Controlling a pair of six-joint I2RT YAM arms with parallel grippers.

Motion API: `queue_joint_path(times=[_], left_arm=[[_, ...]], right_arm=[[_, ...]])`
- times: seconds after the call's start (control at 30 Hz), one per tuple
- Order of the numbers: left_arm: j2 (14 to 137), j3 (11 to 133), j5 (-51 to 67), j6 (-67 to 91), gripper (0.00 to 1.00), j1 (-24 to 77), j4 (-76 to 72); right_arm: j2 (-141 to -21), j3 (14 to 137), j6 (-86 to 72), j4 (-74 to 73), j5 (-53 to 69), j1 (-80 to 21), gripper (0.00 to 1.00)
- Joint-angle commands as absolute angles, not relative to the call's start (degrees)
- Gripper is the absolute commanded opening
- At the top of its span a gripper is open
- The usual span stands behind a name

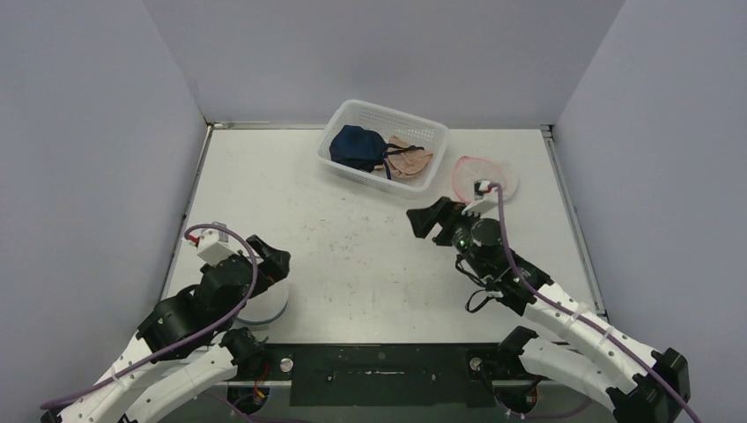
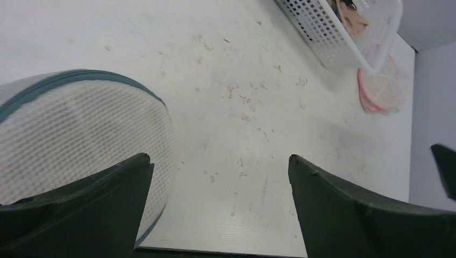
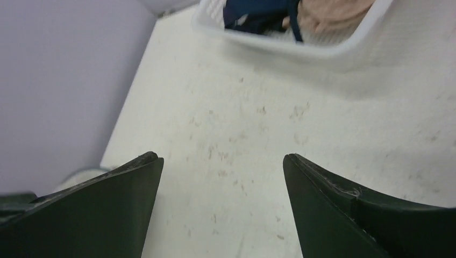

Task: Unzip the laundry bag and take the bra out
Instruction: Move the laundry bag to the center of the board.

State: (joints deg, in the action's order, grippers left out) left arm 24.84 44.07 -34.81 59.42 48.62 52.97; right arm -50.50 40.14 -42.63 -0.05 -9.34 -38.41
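Note:
A round white mesh laundry bag with a teal rim (image 1: pixel 264 307) stands at the near left of the table. It fills the left of the left wrist view (image 2: pixel 80 134). I cannot tell what is inside it, and I see no zipper pull. My left gripper (image 1: pixel 275 264) is open and empty just above the bag's far right edge, jaws wide apart (image 2: pixel 219 158). My right gripper (image 1: pixel 425 226) is open and empty over mid-table, pointing left (image 3: pixel 220 157). A navy bra (image 1: pixel 357 145) and a beige bra (image 1: pixel 410 161) lie in a white basket (image 1: pixel 370 113).
A flat pink-rimmed mesh bag (image 1: pixel 483 176) lies right of the basket, also in the left wrist view (image 2: pixel 382 88). The basket shows in the left wrist view (image 2: pixel 344 37) and the right wrist view (image 3: pixel 279 45). Grey walls enclose the table on three sides.

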Motion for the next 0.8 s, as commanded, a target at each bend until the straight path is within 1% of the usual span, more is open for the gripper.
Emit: queue_joint_path(times=[0.0, 0.17, 0.33, 0.43, 0.57, 0.67, 0.77], left_arm=[[27.0, 51.9, -46.9, 68.1, 0.96, 48.2, 73.1], [30.3, 59.9, -54.6, 72.9, 0.96, 48.7, 85.7], [35.4, 65.5, -58.9, 74.5, 0.96, 49.1, 91.0], [37.5, 65.4, -57.9, 75.2, 0.96, 49.1, 90.0], [36.9, 64.5, -54.8, 74.1, 0.96, 49.0, 85.4], [32.6, 61.4, -51.8, 71.2, 0.96, 49.0, 79.1], [29.6, 58.2, -49.6, 69.2, 0.96, 49.0, 74.9]], right_arm=[[-51.6, 29.2, -41.2, 4.4, -6.1, -47.8, 0.85], [-57.9, 22.3, -43.6, 13.0, -5.9, -56.0, 0.84], [-65.9, 22.2, -43.8, 20.2, -4.7, -60.8, 0.84], [-71.5, 22.7, -45.8, 27.4, -1.1, -61.1, 0.86], [-82.0, 25.9, -50.7, 42.6, 8.6, -61.1, 0.89], [-91.8, 33.0, -54.8, 50.8, 15.4, -61.9, 0.91], [-99.7, 42.2, -57.7, 51.7, 18.9, -63.0, 0.91]])
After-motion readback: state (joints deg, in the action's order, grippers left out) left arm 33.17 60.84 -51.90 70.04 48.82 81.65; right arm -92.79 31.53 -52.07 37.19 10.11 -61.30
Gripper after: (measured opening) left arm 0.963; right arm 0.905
